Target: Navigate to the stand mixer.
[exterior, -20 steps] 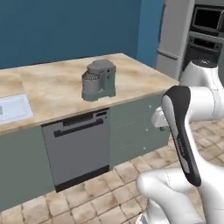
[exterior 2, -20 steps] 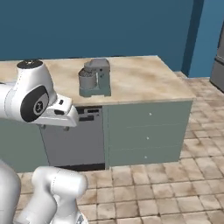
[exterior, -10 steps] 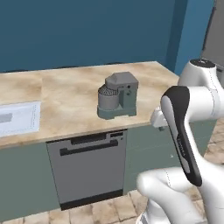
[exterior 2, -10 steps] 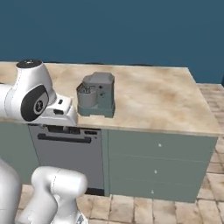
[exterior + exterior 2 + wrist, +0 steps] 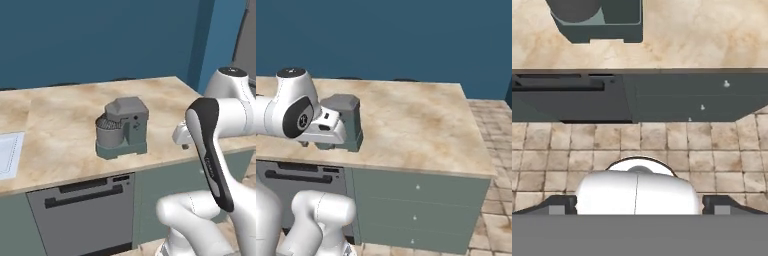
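At the left edge of the left base view a white sink (image 5: 9, 152) is set into my counter (image 5: 60, 130); below the counter front sits the dishwasher (image 5: 82, 212). The stand mixer (image 5: 122, 128) stands at frame centre, near the counter's front edge. My hand (image 5: 181, 136) hangs right of it, and its fingers are apart.

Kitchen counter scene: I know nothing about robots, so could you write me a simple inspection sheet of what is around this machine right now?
Surface: beige stone-look counter, over grey-green cabinets.
Job's things: stand mixer upright near the counter's front edge, above the dishwasher.
Clutter: a white sink edge at the far left of the left base view.
Grippers: gripper points down at the tiled floor; it is open.
Cables: nothing seen.
Surroundings: dark blue wall; three drawers right of the dishwasher.
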Robot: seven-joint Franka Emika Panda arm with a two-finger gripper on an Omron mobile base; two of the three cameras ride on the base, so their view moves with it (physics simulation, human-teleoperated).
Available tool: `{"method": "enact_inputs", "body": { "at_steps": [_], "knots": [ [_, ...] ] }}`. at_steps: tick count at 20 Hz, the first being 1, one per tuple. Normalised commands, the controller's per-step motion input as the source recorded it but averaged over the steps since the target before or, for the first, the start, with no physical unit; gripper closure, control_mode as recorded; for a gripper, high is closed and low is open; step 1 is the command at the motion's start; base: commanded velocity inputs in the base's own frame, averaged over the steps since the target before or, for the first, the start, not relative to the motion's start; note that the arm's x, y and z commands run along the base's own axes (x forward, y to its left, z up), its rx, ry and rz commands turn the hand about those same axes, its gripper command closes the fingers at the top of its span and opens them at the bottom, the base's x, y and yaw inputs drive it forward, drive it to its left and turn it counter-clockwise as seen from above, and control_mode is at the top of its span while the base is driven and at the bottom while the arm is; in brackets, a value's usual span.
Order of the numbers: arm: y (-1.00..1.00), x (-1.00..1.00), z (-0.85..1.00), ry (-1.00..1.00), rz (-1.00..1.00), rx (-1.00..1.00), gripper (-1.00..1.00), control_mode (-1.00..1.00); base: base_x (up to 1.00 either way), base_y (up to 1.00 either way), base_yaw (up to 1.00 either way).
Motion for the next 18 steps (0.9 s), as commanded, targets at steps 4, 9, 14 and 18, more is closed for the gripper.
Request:
{"method": "enact_inputs", "body": {
  "at_steps": [4, 9, 14, 18],
  "knots": [
    [0.0, 0.0, 0.0, 0.0, 0.0, 0.0, -1.0, 1.0, 0.41, 0.47, -0.01],
    [0.0, 0.0, 0.0, 0.0, 0.0, 0.0, -1.0, 1.0, 0.71, 0.49, 0.0],
    [0.0, 0.0, 0.0, 0.0, 0.0, 0.0, -1.0, 1.0, 0.75, 0.23, 0.0],
    [0.0, 0.0, 0.0, 0.0, 0.0, 0.0, -1.0, 1.0, 0.37, 0.03, 0.0]
  ]
}}
